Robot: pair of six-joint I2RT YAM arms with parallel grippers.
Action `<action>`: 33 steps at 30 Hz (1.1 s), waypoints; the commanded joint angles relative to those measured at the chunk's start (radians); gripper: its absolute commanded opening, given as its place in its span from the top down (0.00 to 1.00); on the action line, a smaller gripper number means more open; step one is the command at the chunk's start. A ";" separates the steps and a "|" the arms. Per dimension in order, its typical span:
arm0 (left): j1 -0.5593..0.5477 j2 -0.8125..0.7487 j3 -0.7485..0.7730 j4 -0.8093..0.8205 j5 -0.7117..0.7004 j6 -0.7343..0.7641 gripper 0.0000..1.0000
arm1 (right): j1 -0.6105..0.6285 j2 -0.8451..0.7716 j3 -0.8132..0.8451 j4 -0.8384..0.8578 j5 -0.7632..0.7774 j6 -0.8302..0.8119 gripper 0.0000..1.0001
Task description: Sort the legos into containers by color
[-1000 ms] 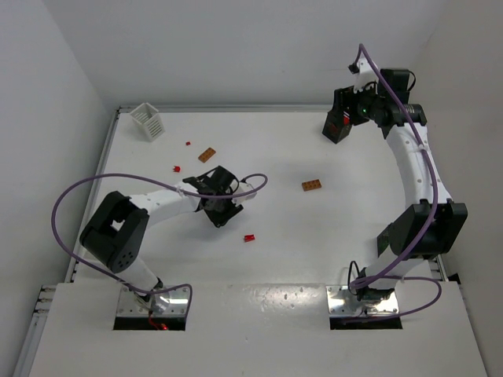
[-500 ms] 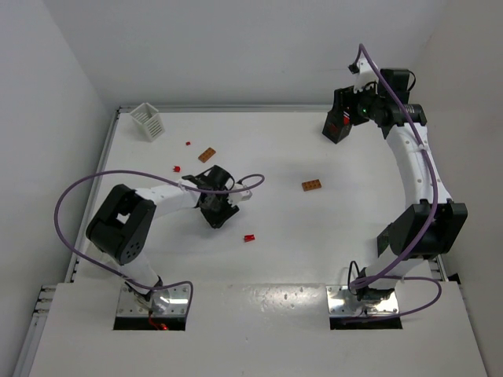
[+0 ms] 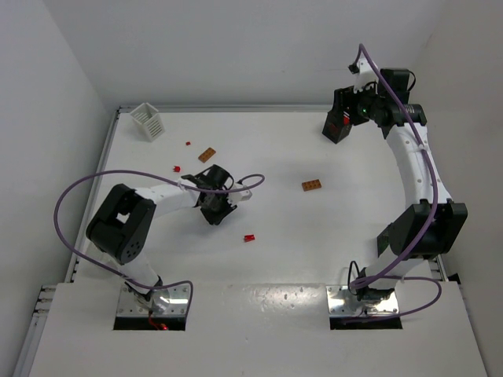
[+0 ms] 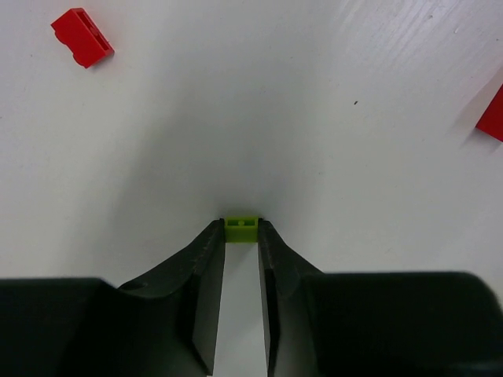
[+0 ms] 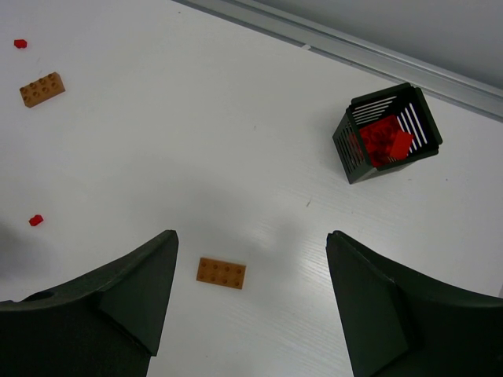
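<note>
A small yellow-green lego [image 4: 241,228] lies on the white table, pinched between the tips of my left gripper [image 4: 241,226], which is shut on it. Seen from the top, that gripper [image 3: 214,206] hides the brick. My right gripper [image 5: 251,234] hangs open high over the table. Below it lie an orange-brown plate [image 5: 220,272] and, farther off, a black basket [image 5: 385,133] holding red legos. From above the same basket [image 3: 339,126] sits at the back right and a white basket [image 3: 148,121] at the back left.
Loose legos on the table: a red one [image 3: 249,237] just right of my left gripper, tiny red ones [image 3: 177,168] [image 3: 188,144], an orange-brown brick [image 3: 207,155] and the orange-brown plate [image 3: 311,185]. A red brick [image 4: 82,37] lies ahead of the left fingers.
My left gripper has closed its fingers onto the yellow-green lego after a small shift of the wrist. The right arm has not moved.
</note>
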 commanded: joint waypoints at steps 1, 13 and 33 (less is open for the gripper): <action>-0.013 0.033 -0.003 -0.007 0.034 0.010 0.73 | 0.006 -0.003 0.022 0.029 -0.024 -0.011 0.23; 0.127 -0.018 0.153 -0.043 0.043 -0.008 0.85 | 0.006 0.006 0.031 0.029 -0.024 -0.020 0.23; 0.751 0.470 1.207 -0.057 0.170 -0.327 0.86 | 0.106 0.037 0.055 0.020 0.065 -0.088 0.23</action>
